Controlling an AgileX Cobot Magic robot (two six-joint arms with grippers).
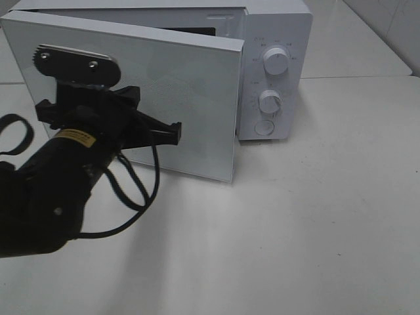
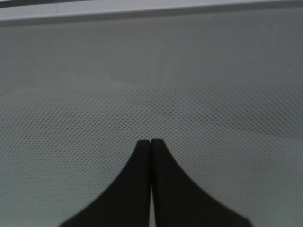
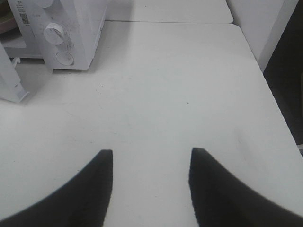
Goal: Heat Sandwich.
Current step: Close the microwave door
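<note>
One white microwave (image 1: 275, 39) stands on the desk (image 1: 315, 216), its single door (image 1: 190, 85) swung open. Its panel carries two round knobs (image 1: 276, 60) and one button (image 1: 264, 126) beneath them. There are two tools. The left tool (image 2: 150, 142) is clenched on nothing, tips together right at the door's dotted window (contact cannot be told). The right tool (image 3: 150, 156) hangs released over bare desk. No view shows the sandwich, so its look and place cannot be told.
</note>
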